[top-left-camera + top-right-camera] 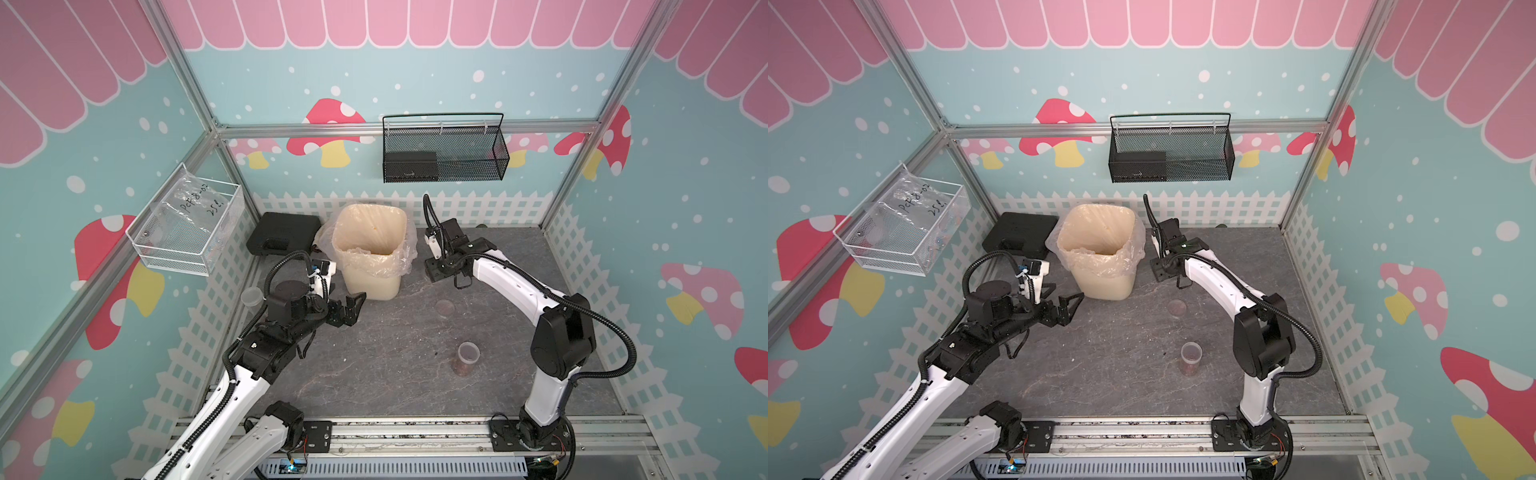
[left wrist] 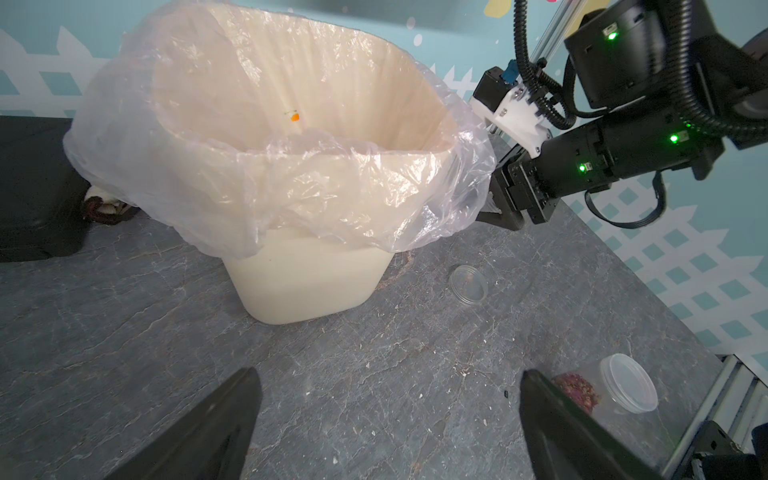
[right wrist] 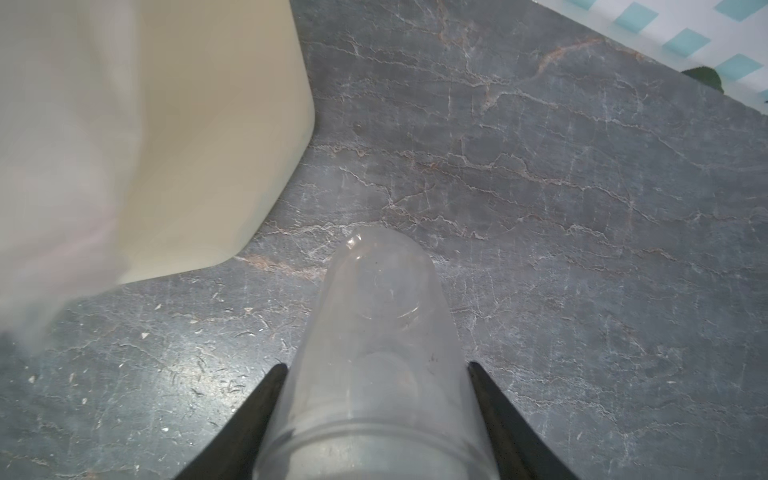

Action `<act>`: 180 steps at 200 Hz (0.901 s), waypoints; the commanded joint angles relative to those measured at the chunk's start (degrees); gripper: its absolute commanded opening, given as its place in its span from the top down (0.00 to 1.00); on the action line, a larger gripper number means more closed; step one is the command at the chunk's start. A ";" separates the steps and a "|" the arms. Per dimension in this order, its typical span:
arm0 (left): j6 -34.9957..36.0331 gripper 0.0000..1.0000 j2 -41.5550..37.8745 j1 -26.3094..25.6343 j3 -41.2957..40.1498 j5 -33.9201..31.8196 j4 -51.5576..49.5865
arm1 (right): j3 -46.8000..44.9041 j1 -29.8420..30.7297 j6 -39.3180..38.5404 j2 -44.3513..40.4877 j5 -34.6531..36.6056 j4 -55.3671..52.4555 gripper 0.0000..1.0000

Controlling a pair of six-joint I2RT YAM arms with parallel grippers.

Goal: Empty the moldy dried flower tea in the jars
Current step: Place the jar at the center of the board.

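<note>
The right gripper [image 3: 376, 365] is seen clamped on a clear jar [image 3: 382, 291], one black finger pressed to each side of its wall; the jar is held well above the grey table [image 1: 374, 386], close beside the cream waste bin [image 1: 370, 282]; how it is tilted cannot be told from these views.

The left gripper [image 2: 388, 376] is held with its jaws spread wide and nothing between them; it is poised high over the table on the other side of the bin, near its front corner, without touching it.

A second jar [image 1: 468, 357] is found upright and lidded on the table, well in front of the bin and near the right arm's lower link; the dried flower tea [image 2: 575, 384] is seen as a reddish clump in its bottom.

A loose lid [image 1: 444, 306] is lying flat between that jar and the bin, apart from both.

A third jar [image 1: 252, 296] is spotted at the table's left edge, against the fence-printed wall, behind the left arm; its contents cannot be made out.

The bin's rim is draped with a clear plastic liner [image 2: 374, 199]; the right gripper's fingers are partly hidden behind it in the left wrist view.
</note>
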 commanded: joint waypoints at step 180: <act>-0.11 0.00 -1.22 1.03 -1.73 -5.85 -1.56 | 11.43 -5.00 -5.70 15.71 -4.06 -9.87 0.68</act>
